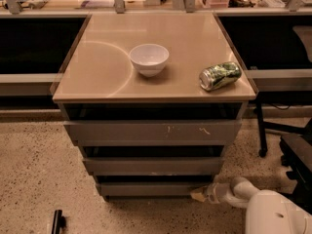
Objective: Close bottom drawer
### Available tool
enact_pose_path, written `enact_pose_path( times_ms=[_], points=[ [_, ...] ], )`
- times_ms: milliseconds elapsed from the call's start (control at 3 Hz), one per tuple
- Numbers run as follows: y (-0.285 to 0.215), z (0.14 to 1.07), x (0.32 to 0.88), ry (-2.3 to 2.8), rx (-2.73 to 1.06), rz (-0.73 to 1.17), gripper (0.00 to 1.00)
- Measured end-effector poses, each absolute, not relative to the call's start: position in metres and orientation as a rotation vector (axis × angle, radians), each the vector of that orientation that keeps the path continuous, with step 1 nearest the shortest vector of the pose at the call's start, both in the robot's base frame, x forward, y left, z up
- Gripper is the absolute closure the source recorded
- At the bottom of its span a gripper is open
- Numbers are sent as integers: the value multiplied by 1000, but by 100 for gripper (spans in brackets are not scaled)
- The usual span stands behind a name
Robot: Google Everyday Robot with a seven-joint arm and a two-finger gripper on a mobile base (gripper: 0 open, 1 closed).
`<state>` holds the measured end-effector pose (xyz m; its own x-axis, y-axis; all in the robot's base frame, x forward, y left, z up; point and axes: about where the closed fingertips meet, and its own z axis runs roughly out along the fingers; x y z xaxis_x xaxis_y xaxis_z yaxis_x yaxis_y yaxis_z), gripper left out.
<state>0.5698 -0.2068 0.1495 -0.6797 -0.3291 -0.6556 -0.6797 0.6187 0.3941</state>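
The bottom drawer [146, 188] is the lowest and narrowest grey front of the cabinet, plain and without a handle. It stands almost flush under the middle drawer [151, 166]. My gripper [199, 194] is low at the right end of the bottom drawer's front, its pale tip touching that corner. My white arm [243, 195] reaches in from the bottom right. The widest top drawer [153, 132] has pale scratch marks.
On the tan cabinet top [97, 67] stand a white bowl [149, 59] and a crushed green can [220, 75] lying on its side. A black chair base [287, 145] is at the right. A small black object [57, 222] lies on the speckled floor at bottom left.
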Motion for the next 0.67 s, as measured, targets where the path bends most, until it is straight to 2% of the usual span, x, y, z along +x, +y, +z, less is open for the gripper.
enact_pose_path(
  times_ms=[667],
  points=[
    [-205, 151, 566, 2316, -810, 898, 100]
  ],
)
